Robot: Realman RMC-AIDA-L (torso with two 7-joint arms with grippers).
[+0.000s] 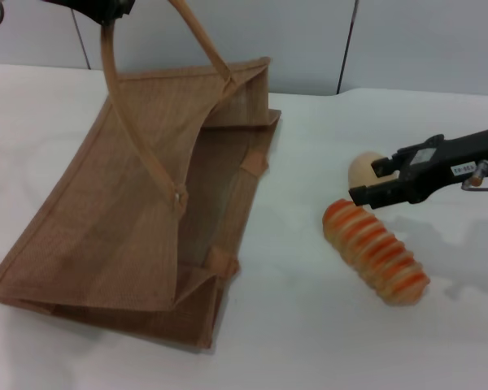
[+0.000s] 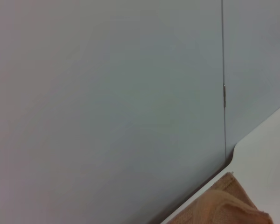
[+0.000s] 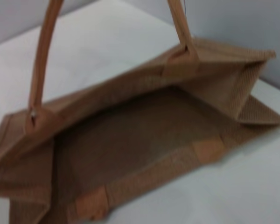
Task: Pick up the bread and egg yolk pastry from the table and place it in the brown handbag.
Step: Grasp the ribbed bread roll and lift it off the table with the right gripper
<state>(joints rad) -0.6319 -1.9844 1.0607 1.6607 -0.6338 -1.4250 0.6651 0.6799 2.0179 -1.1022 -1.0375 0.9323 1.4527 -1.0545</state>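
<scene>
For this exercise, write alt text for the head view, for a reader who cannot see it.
A brown handbag lies on a white table, its mouth held open by the left claw lifting one handle. To its right, the right claw is open well above the table, near the egg yolk pastry, beside the striped bread.

wall [image 2: 107,93]: grey, with vertical seam | table [image 2: 270,144]: white edge | brown handbag [image 2: 228,205]: tan corner

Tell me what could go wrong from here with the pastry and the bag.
The right gripper is still well above the egg yolk pastry, which sits against the bread; closing on it could nudge the loaf. The brown handbag is open only because the left gripper lifts one handle; a slip could collapse the opening.
</scene>
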